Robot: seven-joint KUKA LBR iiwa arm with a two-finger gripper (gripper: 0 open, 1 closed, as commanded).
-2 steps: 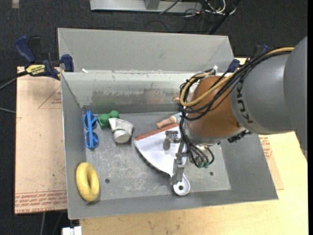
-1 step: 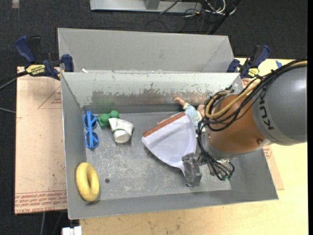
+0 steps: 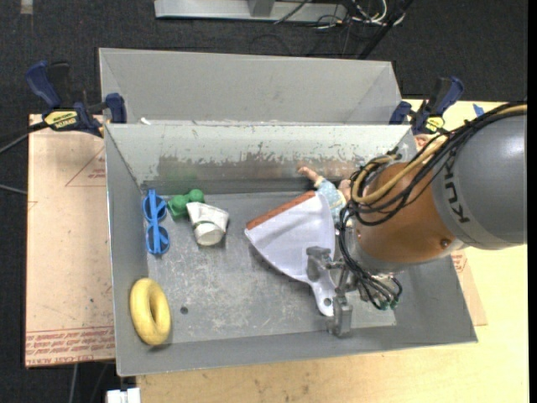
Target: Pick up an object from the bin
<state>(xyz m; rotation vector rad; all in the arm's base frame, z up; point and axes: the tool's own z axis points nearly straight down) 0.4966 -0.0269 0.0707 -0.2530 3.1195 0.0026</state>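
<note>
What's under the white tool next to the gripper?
Along the upper left side of the white tool, an orange-brown edge peeks out. A doll lies at its top corner. Anything else beneath is covered.

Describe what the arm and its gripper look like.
The arm is a thick, rounded grey link with dark KUKA lettering partly showing. Its wrist wears an orange-brown cover, with black and tan cables looped over it. The gripper is bare grey metal, with dark and green wires beside it.
</note>
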